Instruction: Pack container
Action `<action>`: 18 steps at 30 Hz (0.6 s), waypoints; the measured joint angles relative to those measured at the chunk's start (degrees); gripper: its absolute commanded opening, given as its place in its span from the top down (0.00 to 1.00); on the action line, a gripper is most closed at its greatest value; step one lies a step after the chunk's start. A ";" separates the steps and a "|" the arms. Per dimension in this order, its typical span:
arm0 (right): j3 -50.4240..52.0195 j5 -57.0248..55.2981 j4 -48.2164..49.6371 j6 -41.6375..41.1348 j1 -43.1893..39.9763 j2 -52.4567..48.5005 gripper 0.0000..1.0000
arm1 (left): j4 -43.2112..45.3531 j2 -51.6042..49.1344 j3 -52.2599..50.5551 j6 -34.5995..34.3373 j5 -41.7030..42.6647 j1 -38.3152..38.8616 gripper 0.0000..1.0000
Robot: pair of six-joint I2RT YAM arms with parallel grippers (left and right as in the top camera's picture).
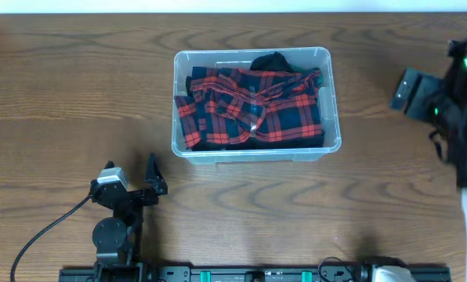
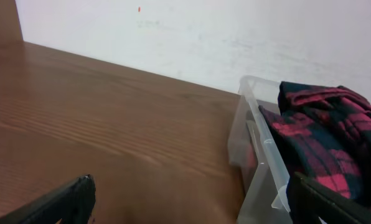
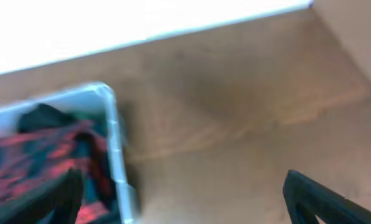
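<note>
The clear plastic container (image 1: 253, 153) stands at the middle of the wooden table. A red and black plaid garment (image 1: 249, 106) fills it, with a black garment (image 1: 274, 61) at its far edge. My left gripper (image 1: 130, 174) is open and empty, low over the table near the front left, apart from the container. In the left wrist view the container's (image 2: 260, 143) corner and the plaid (image 2: 335, 137) lie by the right finger of the open jaws (image 2: 188, 199). My right gripper (image 3: 185, 199) is open and empty, right of the container (image 3: 114, 143) and plaid (image 3: 42, 162).
The right arm (image 1: 453, 94) is blurred at the table's right edge. A black cable (image 1: 45, 231) trails from the left arm's wrist towards the front left. A white wall (image 2: 235, 31) stands behind the table's far edge.
</note>
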State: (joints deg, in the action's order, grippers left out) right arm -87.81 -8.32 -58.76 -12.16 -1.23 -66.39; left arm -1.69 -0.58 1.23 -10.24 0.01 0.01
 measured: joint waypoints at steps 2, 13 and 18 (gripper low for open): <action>4.13 1.16 5.46 0.11 0.87 4.85 0.01 | -0.07 -0.02 0.02 0.04 0.02 0.00 0.02; 43.45 12.02 42.12 3.98 1.16 33.83 0.01 | -0.31 -0.02 0.17 0.17 0.00 0.00 0.02; 60.00 15.56 51.87 4.90 1.16 44.68 0.01 | -0.35 -0.02 0.20 0.17 0.00 0.00 0.02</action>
State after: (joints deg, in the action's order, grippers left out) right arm -27.81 7.25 -6.90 -7.27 -0.08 -21.71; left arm -2.04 -0.60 1.43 -10.07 0.01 0.01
